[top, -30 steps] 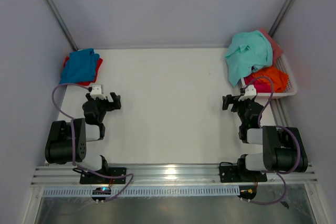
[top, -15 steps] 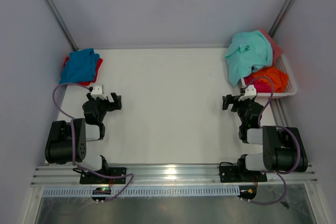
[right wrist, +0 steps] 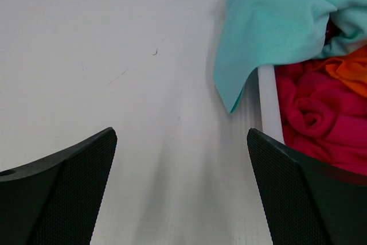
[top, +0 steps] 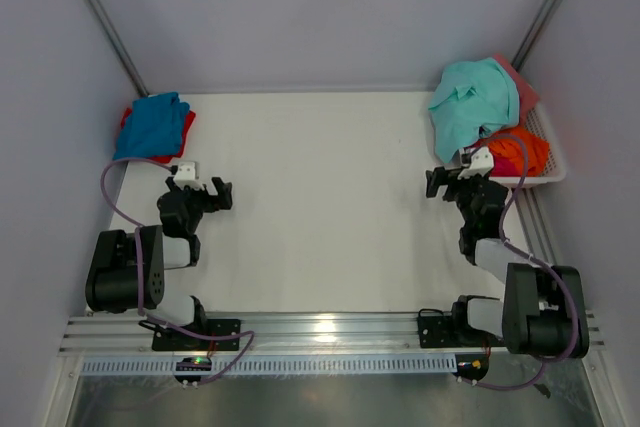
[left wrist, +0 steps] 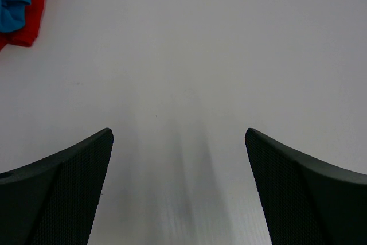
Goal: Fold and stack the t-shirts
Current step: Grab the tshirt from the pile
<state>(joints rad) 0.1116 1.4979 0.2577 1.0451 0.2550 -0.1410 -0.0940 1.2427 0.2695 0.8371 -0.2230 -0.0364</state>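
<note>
Top external view gives us the mint-teal t-shirt (top: pixel 475 97) heaped on the white basket (top: pixel 550 172) at the far right of the table (top: pixel 320 197). It spills over the left rim, probably as dumped. Its long axis runs far-to-near, with the hanging flap pointing toward our right arm. Right jaws stand released just short of it. Left jaws are also released and empty, near the blue t-shirt (top: pixel 150 122) lying on a red t-shirt (top: pixel 187 130).
</note>
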